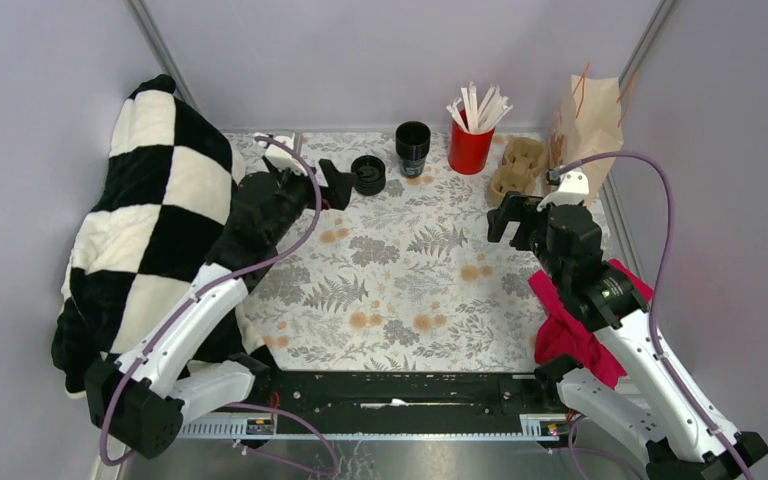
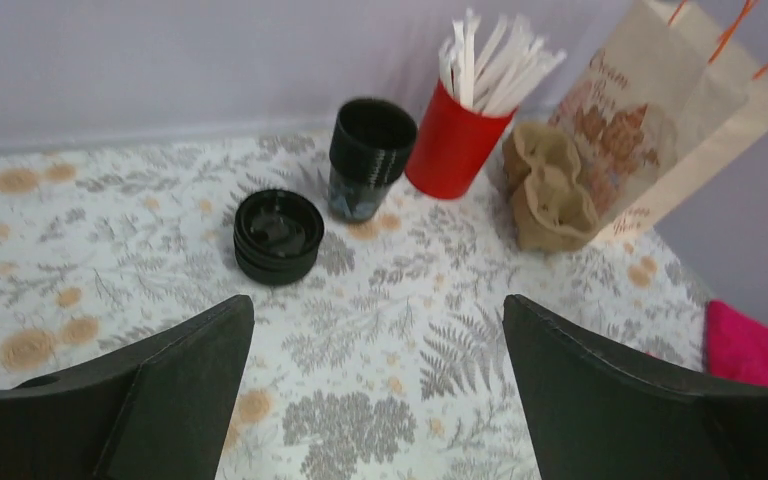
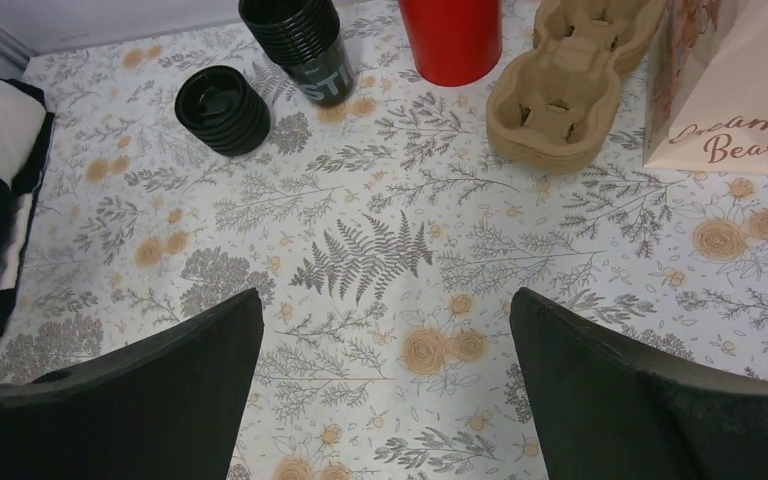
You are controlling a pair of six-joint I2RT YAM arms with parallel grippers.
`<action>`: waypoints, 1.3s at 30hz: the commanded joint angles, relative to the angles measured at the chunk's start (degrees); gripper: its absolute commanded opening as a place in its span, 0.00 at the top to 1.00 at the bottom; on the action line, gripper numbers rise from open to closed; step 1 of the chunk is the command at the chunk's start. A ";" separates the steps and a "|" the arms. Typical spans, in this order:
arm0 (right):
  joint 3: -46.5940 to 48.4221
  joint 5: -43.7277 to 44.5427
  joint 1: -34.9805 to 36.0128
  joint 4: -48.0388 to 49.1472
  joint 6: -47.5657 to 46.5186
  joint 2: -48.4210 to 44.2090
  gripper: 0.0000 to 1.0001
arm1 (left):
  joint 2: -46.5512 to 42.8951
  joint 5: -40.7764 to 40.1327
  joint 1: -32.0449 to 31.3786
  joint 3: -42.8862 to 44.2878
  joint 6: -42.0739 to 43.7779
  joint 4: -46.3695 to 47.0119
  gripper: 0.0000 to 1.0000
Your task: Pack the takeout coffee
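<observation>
A stack of open black paper cups [image 1: 413, 148] stands at the back of the floral table, with a stack of round black lids [image 1: 368, 175] to its left. No cup with a lid on shows. Both stacks appear in the left wrist view, cups [image 2: 370, 150] and lids [image 2: 278, 235], and in the right wrist view, cups [image 3: 300, 45] and lids [image 3: 222, 108]. The paper bag [image 1: 585, 125] stands at the back right. My left gripper [image 1: 335, 185] is open and empty, just left of the lids. My right gripper [image 1: 505, 215] is open and empty, in front of the carrier.
A red cup of white sticks [image 1: 470, 145] and a brown pulp carrier [image 1: 520, 165] sit between the cups and the bag. A black-and-white checkered blanket [image 1: 150, 220] lies on the left. A pink cloth [image 1: 580, 320] lies under the right arm.
</observation>
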 commanded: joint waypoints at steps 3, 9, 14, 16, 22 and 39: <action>2.38 2.19 0.15 -3.57 -0.23 1.17 0.00 | 6.43 -3.34 -0.26 7.16 -2.46 -0.49 0.01; -0.23 1.03 0.15 -3.34 -2.34 2.03 0.00 | 24.65 0.54 -0.74 26.97 -4.88 -18.17 0.01; -3.07 -1.04 0.07 -1.21 -3.27 1.58 0.00 | 35.32 -4.07 -2.91 37.40 -4.60 -20.73 0.01; -3.26 -2.23 0.10 -1.10 -3.50 1.65 0.00 | 39.69 -6.16 -3.91 41.24 -3.04 -20.66 0.01; -3.56 -3.59 0.08 -1.59 -4.09 1.08 0.00 | 55.29 -14.23 -6.48 57.84 2.41 -22.87 0.01; -6.21 -3.82 0.14 0.14 -3.83 1.74 0.00 | 77.66 -22.49 -6.33 80.73 14.25 -18.18 0.28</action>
